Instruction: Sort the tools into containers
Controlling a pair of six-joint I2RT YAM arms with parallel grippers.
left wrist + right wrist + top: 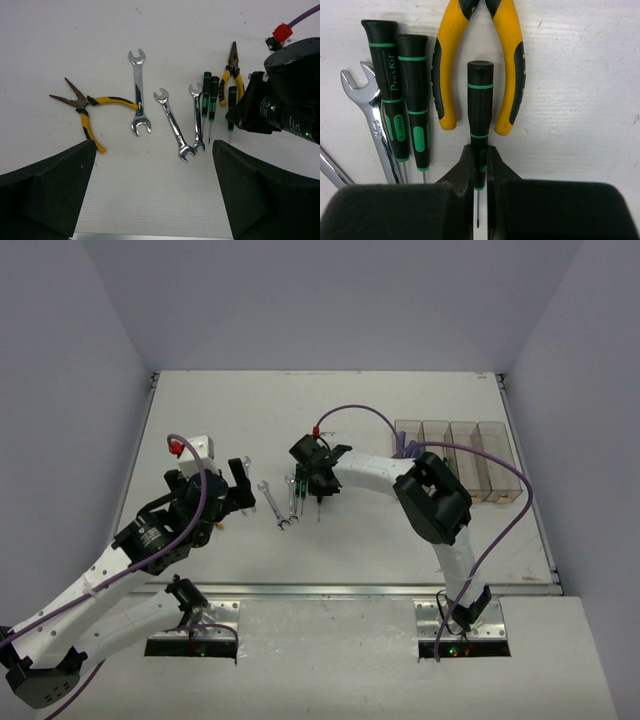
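Right pincer pinches the screwdriver off-centre, near its shaft; lifted, it could swing against the flanking pliers.

The white table is taking up the middle of the top view, with a metal strip running along its lower edge. Plain grey-lavender walls are rising around it at the top, left and right.
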